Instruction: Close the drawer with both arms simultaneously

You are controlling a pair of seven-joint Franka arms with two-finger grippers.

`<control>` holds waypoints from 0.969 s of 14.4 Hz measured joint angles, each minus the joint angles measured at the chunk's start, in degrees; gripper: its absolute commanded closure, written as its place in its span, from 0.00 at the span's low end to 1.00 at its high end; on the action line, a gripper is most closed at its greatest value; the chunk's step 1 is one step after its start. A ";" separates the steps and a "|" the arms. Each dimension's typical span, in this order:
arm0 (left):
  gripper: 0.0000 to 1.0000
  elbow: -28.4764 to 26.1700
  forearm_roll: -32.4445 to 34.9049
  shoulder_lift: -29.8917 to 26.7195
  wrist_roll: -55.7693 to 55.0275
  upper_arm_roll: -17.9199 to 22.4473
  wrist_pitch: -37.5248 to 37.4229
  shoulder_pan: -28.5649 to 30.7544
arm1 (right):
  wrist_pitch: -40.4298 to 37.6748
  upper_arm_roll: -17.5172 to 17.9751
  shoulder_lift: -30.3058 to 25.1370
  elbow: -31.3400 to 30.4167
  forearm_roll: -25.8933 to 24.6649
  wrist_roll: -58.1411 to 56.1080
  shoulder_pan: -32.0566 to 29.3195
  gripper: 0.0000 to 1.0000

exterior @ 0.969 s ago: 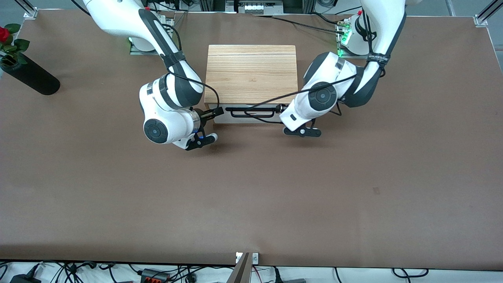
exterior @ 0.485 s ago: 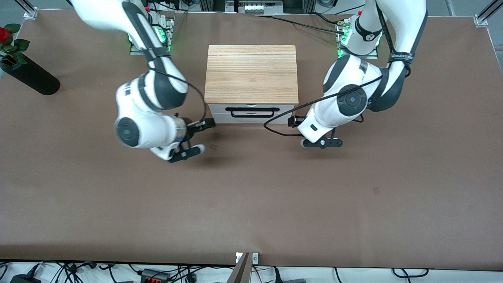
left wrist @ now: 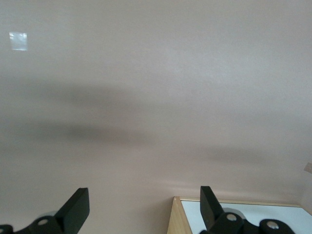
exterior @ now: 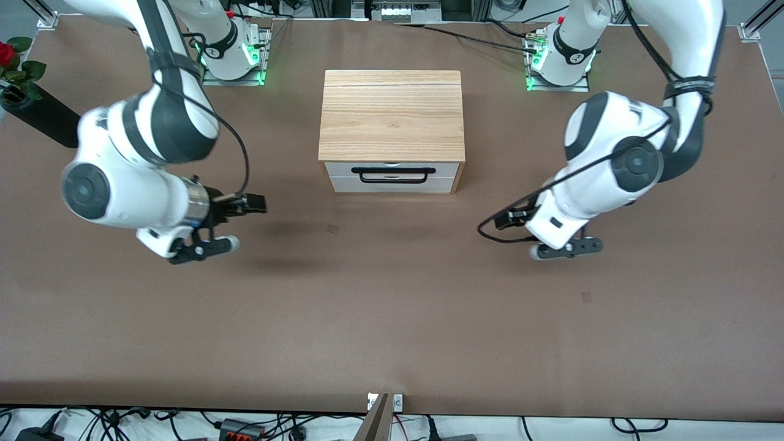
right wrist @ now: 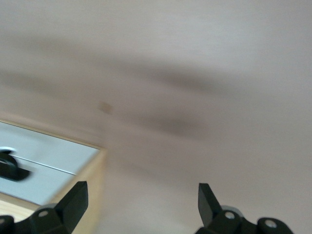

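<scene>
The small light-wood cabinet (exterior: 392, 116) stands in the middle of the table. Its drawer (exterior: 441, 169), with a white front and a long black bar handle (exterior: 393, 176), sits flush in the cabinet, no wood interior showing. My right gripper (exterior: 256, 204) is open and empty over bare table, off the cabinet toward the right arm's end. My left gripper (exterior: 503, 219) is open and empty over bare table toward the left arm's end. The left wrist view shows the open gripper (left wrist: 144, 207) and a cabinet corner (left wrist: 234, 217). The right wrist view shows the open gripper (right wrist: 141, 199) and the drawer front (right wrist: 48, 161).
A black vase (exterior: 43, 119) with a red rose (exterior: 6, 52) lies at the right arm's end of the table. The arm bases (exterior: 233, 55) (exterior: 560, 55) stand on the table at either side of the cabinet. Brown table (exterior: 392, 306) spreads nearer the front camera.
Both grippers were at the drawer front one second ago. Both have drawn back from it, each swinging out toward its own end of the table. The drawer stays shut.
</scene>
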 measured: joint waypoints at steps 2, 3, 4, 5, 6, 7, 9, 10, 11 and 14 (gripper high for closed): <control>0.00 2.45 0.53 -0.64 0.70 0.06 -3.99 1.37 | -3.37 -0.27 -2.90 0.87 -6.94 0.00 0.09 0.00; 0.00 3.71 1.27 -1.08 1.55 0.07 -6.03 2.42 | -5.62 -0.47 -4.47 1.17 -9.09 0.00 0.09 0.00; 0.00 4.89 1.72 -1.56 3.14 0.09 -7.93 3.57 | -7.75 -0.88 -5.89 1.88 -10.37 0.00 0.04 0.00; 0.00 5.96 1.96 -2.15 5.07 0.14 -9.82 4.76 | -9.87 -1.60 -7.27 3.13 -11.01 0.01 -0.13 0.00; 0.00 6.83 2.25 -2.70 6.72 0.19 -11.85 5.94 | -11.31 -2.30 -8.73 4.50 -11.25 0.01 -0.73 0.00; 0.00 7.68 2.79 -3.14 8.03 0.22 -13.84 7.21 | -12.00 -2.63 -10.44 5.52 -11.31 0.01 -1.96 0.00; 0.00 9.67 4.37 -4.02 10.50 0.23 -16.85 9.99 | -12.27 -2.30 -14.21 6.23 -11.31 -0.01 -5.85 0.00; 0.00 10.39 4.82 -4.83 11.42 0.24 -17.77 11.41 | -12.68 -1.42 -16.05 5.76 -11.17 -0.18 -8.65 0.00; 0.00 10.46 5.56 -6.09 12.08 0.28 -18.92 12.66 | -12.79 0.30 -17.74 4.25 -10.71 -0.33 -11.77 0.00; 0.00 8.13 9.00 -11.18 12.94 0.28 -21.72 14.49 | -5.81 7.51 -22.86 -6.40 -8.25 -0.32 -20.33 0.00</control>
